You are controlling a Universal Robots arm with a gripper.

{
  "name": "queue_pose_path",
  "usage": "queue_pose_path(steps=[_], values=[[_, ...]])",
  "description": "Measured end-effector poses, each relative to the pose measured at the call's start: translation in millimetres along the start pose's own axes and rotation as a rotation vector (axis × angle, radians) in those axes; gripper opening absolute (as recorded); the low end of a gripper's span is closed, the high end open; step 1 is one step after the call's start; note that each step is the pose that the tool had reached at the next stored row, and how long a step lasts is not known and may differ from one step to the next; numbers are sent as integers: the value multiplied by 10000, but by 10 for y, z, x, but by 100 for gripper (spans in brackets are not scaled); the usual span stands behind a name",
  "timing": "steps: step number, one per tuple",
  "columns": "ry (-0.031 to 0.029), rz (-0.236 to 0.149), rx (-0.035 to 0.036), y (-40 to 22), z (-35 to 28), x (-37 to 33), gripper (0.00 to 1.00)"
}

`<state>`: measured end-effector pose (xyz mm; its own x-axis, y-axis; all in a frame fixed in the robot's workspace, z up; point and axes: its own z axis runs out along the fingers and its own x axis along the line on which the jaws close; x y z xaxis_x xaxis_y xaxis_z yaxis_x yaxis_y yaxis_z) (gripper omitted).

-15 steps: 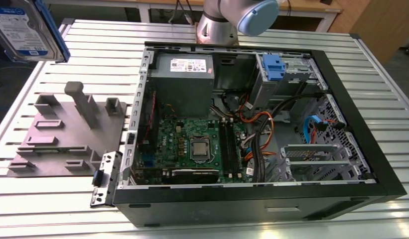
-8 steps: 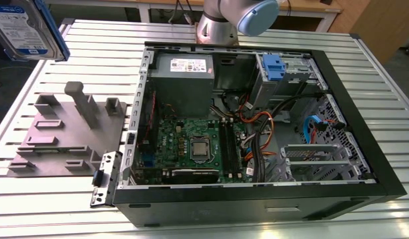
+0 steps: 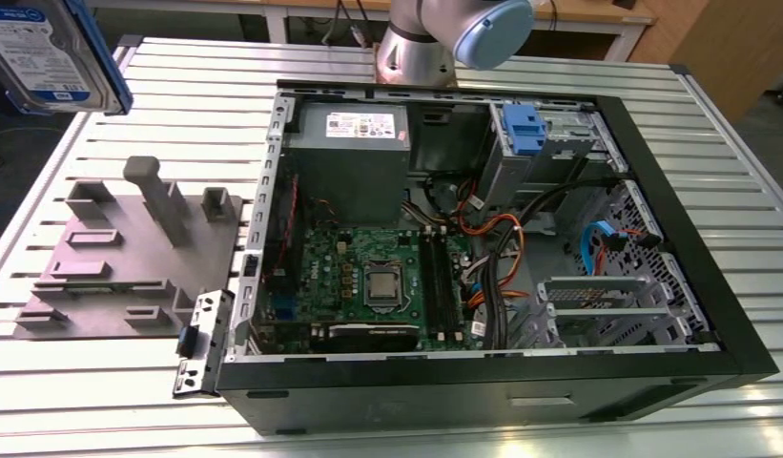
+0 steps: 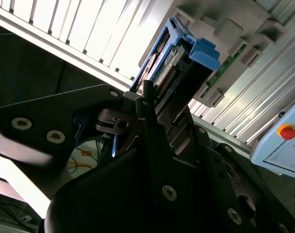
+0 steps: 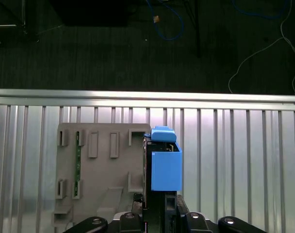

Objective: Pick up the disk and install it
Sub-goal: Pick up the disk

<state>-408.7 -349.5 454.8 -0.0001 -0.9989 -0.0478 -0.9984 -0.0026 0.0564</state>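
Note:
The disk (image 3: 41, 52), silver with a white-and-blue label and blue side rails, hangs in the air at the exterior view's upper left, above the table's corner. In both wrist views my gripper (image 4: 155, 104) (image 5: 159, 206) is shut on the disk (image 4: 179, 63) (image 5: 165, 167), with black fingers (image 4: 147, 99) clamping its flat faces. The disk is held edge-on over the grey fixture plate (image 5: 99, 170). The open computer case (image 3: 696, 239) lies on the table to the exterior view's right. Its grey drive cage with a blue clip (image 3: 524, 127) sits at the far corner.
The grey fixture plate (image 3: 112, 258) with upright posts lies on the slatted aluminium table (image 3: 98, 401). The arm's base (image 3: 423, 43) stands behind the case. Cables and a motherboard (image 3: 379, 277) fill the case. A pendant with a red stop button (image 4: 286, 131) lies nearby.

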Motion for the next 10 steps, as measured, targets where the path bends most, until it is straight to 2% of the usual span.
queue_pose_path(steps=[10], values=[[0, 0, 0, 1, -21, -18, 35]])
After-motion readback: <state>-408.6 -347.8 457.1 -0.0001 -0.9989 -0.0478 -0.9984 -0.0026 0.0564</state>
